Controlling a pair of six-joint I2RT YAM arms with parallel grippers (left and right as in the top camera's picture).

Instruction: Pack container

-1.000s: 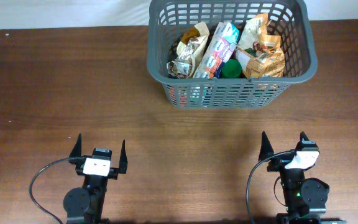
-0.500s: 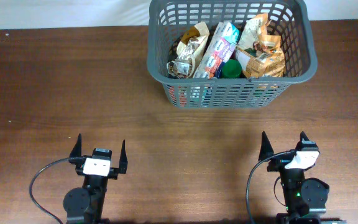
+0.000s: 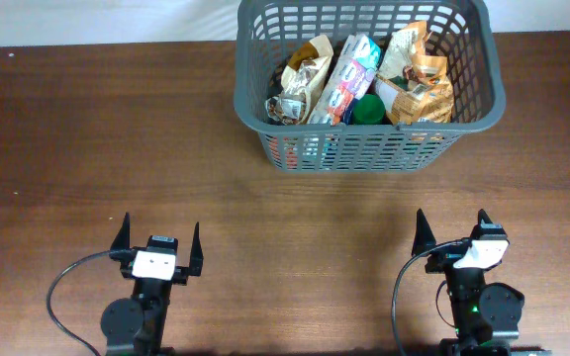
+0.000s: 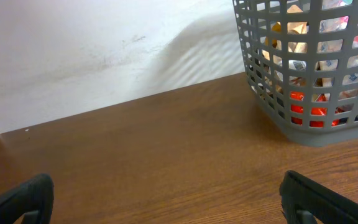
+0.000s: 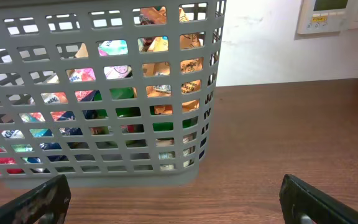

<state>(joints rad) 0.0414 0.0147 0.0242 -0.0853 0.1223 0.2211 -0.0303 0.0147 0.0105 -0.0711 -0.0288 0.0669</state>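
Packing seems done: filled container (image 3: 364, 148) upper right; left gripper (image 3: 160, 225), right gripper (image 3: 451, 218) (bottom edge) open, empty; next, likely nothing

No legible text in any view. Printing on snack bags (image 3: 419, 84) inside container (image 3: 364, 150) was too small and blurred to read. Teal-white pouch (image 3: 349, 74) carried lettering, unreadable. Wall panel (image 5: 328, 15), seen from right wrist, had small display and marks, also too blurred to read
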